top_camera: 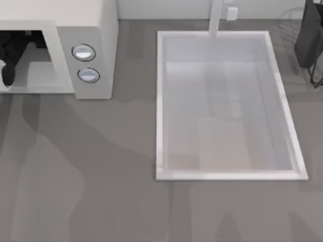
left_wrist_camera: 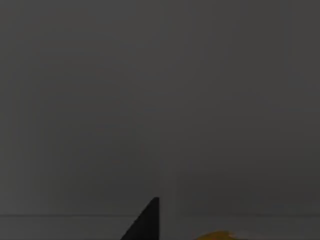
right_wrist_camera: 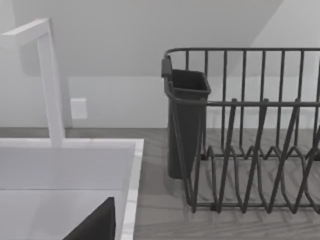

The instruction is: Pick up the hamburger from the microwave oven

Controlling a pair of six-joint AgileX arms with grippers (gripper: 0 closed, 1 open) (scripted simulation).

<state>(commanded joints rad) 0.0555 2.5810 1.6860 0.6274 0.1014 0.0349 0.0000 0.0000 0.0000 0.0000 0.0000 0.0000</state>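
The white microwave oven (top_camera: 96, 30) stands at the table's back left, its cavity open toward the front, with two round knobs (top_camera: 83, 52) on its side panel. My left arm reaches into the cavity, and my left gripper (top_camera: 8, 63) is deep inside it. In the left wrist view the grey cavity wall is dim, and a yellow-orange edge of the hamburger (left_wrist_camera: 217, 235) shows just beside my gripper's dark tip. My right arm (top_camera: 309, 40) is parked at the front right.
A large white sink basin (top_camera: 160, 101) with a faucet (top_camera: 215, 20) takes up the middle and right of the table. A dark wire dish rack (right_wrist_camera: 250, 150) with a cutlery holder (right_wrist_camera: 186, 125) stands at the back right.
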